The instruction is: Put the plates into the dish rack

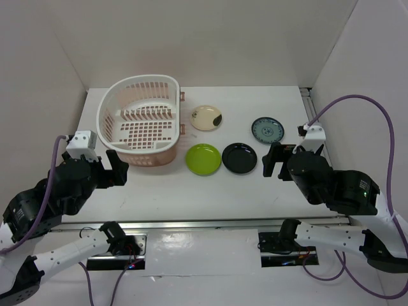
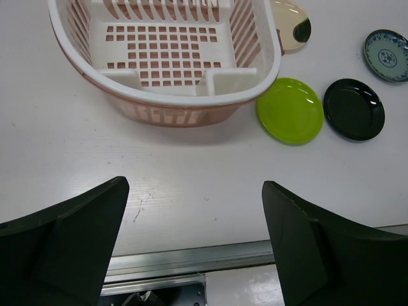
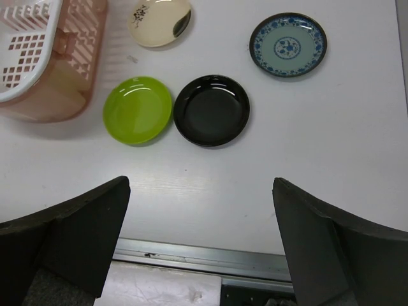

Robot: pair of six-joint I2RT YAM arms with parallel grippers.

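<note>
Pink-and-white plastic, the dish rack (image 1: 139, 120) stands at the far left of the table (image 1: 191, 194), its row of tines seen whole only from overhead. The right wrist view makes the teal plate's (image 3: 288, 45) blue pattern plain. The cream plate (image 3: 159, 21), lime plate (image 3: 138, 109) and black plate (image 3: 211, 109) lie flat beside the rack, none loaded. The left gripper (image 1: 118, 168) and right gripper (image 1: 271, 160) hover with jaws wide, holding nothing. The table is white, between plain pale walls (image 1: 210, 38).
</note>
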